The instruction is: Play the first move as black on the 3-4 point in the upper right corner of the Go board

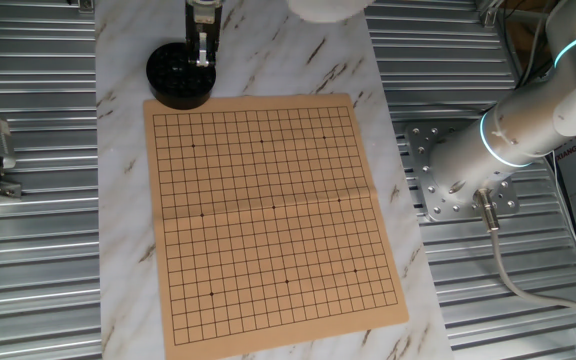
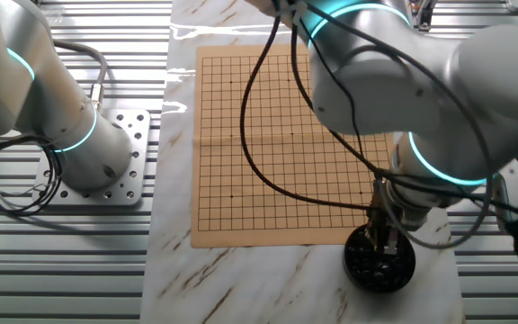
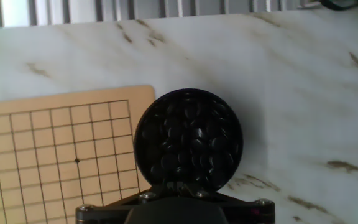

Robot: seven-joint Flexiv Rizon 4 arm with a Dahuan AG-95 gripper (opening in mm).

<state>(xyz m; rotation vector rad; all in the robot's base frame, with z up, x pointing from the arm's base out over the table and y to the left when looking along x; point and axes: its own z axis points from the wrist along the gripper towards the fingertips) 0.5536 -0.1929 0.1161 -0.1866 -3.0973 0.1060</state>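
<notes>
A round black bowl heaped with glossy black stones stands on the marble mat just off one corner of the Go board. No single stone stands out from the heap, and the board's grid is bare. My gripper hangs upright over the bowl, its tips over the rim's edge, above the stones. Its dark fingertips sit close together above the dark stones. Whether a stone sits between them does not show.
The white marble mat lies on a ribbed metal table. My arm's base plate is bolted beside the board. A second grey arm and its cables stand on the other side. A black cable loops over the board.
</notes>
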